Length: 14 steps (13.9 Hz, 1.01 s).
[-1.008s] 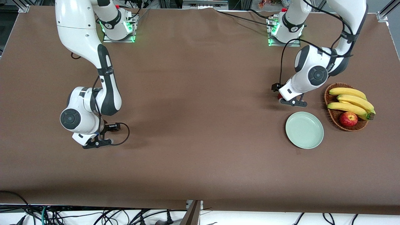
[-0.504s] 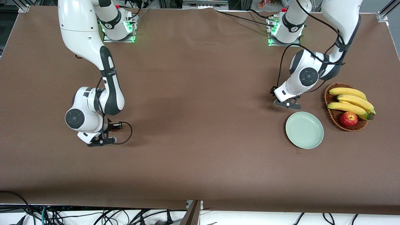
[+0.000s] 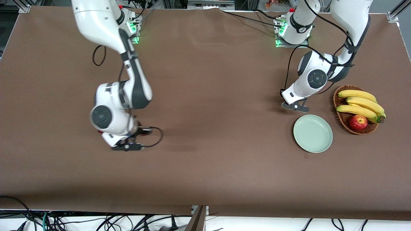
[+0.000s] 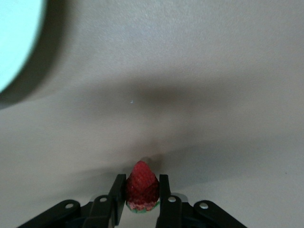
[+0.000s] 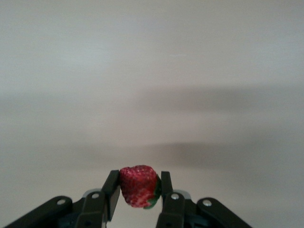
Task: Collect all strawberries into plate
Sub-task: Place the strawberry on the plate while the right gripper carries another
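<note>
We find each gripper pinching a strawberry: left gripper [image 4: 141, 192] beside the plate [image 3: 312, 133], right gripper [image 5: 137, 190] over bare table. We advise releasing low over the plate's centre.

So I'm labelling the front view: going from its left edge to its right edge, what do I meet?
Right gripper → left gripper → plate → apple in the basket. The bananas lie across the basket, so I leave their place open.

The brown-covered table [image 3: 205, 160] carries a mint-green plate [image 3: 312, 133] and wicker basket [image 3: 341, 118] (holding bananas, an apple) near the left arm's end.
</note>
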Each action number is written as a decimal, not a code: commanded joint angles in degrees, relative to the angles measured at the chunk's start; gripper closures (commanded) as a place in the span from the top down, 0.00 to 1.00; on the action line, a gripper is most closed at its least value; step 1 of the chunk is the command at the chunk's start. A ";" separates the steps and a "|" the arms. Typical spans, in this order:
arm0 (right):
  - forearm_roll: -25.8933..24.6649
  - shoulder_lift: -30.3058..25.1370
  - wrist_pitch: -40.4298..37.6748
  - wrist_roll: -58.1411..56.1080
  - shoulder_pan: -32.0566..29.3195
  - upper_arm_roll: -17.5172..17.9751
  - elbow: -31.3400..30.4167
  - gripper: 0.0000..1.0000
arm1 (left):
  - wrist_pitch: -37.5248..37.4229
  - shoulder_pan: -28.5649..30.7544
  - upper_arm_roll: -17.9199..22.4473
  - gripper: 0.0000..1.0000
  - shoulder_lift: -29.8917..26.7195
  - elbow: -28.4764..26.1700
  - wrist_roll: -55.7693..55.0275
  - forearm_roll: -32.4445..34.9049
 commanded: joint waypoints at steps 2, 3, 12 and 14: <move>0.56 8.71 1.11 22.51 -0.51 11.33 15.95 0.02 | -8.77 0.47 0.32 0.10 -4.14 7.61 5.62 1.39; 0.56 10.21 4.96 28.14 -0.33 15.28 17.29 0.02 | -11.93 1.25 0.59 0.10 -3.53 11.82 8.70 1.31; -0.14 19.46 46.31 59.22 12.85 24.81 17.57 0.81 | -7.33 11.27 0.41 0.24 16.94 32.61 43.60 1.30; -2.67 16.74 34.53 57.04 9.27 22.81 17.65 0.88 | -5.11 12.42 0.41 0.46 18.45 31.99 43.88 1.30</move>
